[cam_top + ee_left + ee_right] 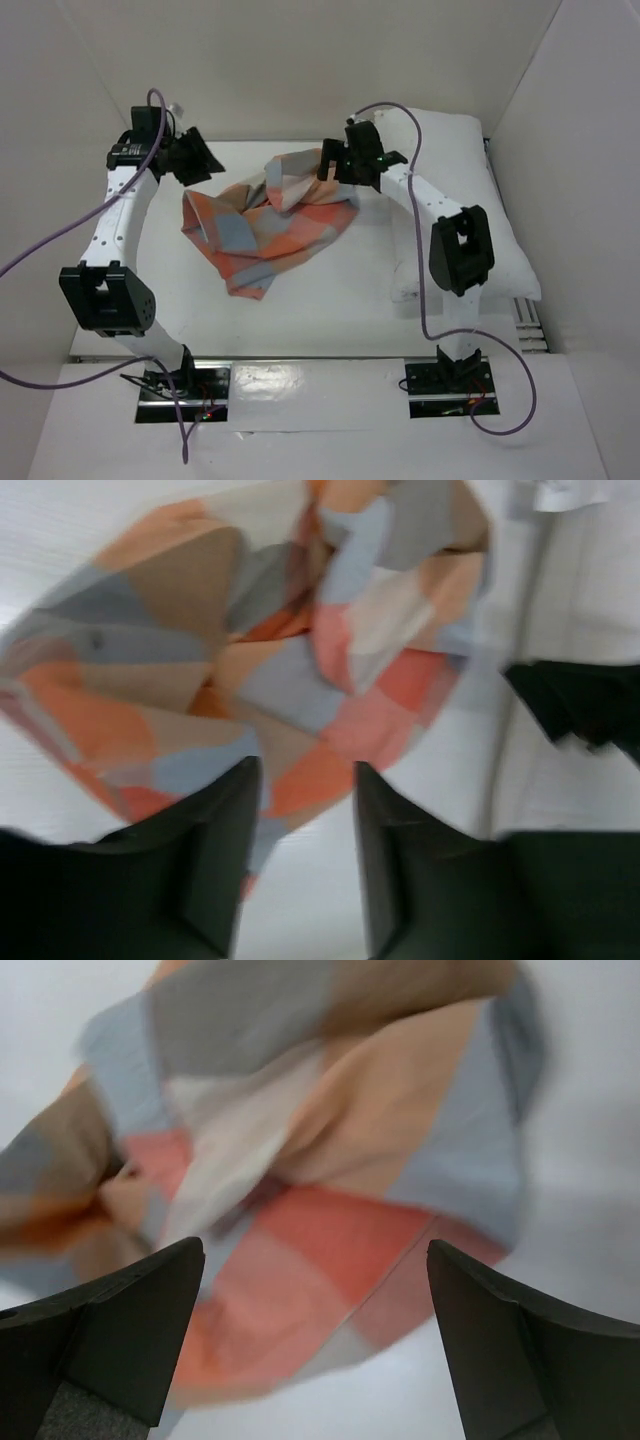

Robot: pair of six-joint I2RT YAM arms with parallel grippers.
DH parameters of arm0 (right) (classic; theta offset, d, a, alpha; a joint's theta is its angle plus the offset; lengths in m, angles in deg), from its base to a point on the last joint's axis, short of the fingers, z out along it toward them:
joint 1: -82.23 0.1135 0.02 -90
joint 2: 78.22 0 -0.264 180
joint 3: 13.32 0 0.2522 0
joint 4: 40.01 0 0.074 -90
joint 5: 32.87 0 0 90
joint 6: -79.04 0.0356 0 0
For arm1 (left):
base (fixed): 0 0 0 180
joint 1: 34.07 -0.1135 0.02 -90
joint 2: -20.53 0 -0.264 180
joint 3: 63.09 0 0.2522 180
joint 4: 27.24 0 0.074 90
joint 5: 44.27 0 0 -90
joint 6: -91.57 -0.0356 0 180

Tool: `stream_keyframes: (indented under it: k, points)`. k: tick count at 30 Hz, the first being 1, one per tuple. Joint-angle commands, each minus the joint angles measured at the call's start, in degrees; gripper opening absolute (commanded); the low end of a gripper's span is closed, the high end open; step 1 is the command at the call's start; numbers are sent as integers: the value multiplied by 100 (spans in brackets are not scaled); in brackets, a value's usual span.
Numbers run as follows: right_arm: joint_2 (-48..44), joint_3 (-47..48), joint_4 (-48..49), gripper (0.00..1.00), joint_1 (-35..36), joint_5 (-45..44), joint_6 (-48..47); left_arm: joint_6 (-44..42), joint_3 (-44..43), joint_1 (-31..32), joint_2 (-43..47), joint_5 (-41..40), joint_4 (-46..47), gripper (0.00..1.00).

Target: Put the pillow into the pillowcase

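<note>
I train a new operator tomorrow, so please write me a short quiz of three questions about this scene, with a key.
1. True or false: the pillow is already inside the pillowcase.
2. In the top view, where does the pillow lie? A) on the left B) on the right C) in the middle, under the pillowcase
3. Fill in: the left gripper and the right gripper are both ____.
Key: 1 false; 2 B; 3 empty.
</note>
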Motion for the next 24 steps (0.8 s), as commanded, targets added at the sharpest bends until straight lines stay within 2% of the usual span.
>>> stream_keyframes:
  k: [1, 2, 3, 4, 5, 7, 11, 12, 15, 21, 24]
  points:
    - [-1388, -555, 624, 100, 762, -47, -111, -21, 161, -344, 393, -1316, -325, 49]
    - [-1450, -662, 624, 100, 956, -203, -111, 337, 328, -476, 481, -1451, -325, 39]
    - [-1451, -724, 624, 100, 1185, -292, -172, 402, 512, -773, 664, -1453, -238, 37]
    - [-1451, -725, 572, 100, 1413, -388, -173, 463, 827, -906, 727, -1453, -63, 39]
    - [-1355, -812, 572, 100, 1885, -546, -242, 568, 926, -1021, 728, -1453, -61, 42]
    - [-978, -813, 440, 100, 2319, -687, -243, 692, 1050, -1364, 780, -1619, -130, 48]
    - [-46, 18, 353, 99, 3293, -890, -243, 938, 1050, -1786, 955, -1987, -350, 52]
    - [373, 257, 300, 99, 3418, -1073, -243, 1017, 1050, -1856, 1026, -2076, -351, 52]
    - [982, 1083, 177, 89, 3665, -1180, -409, 1149, 1050, -1857, 1289, -2489, -473, 52]
    - [2301, 2366, -280, 78, 3929, -1750, -612, 1149, 1120, -1857, 1343, -2245, -474, 52]
    - [2618, 2492, -395, 76, 3999, -1910, -674, 1149, 1173, -1857, 1343, -2139, -474, 52]
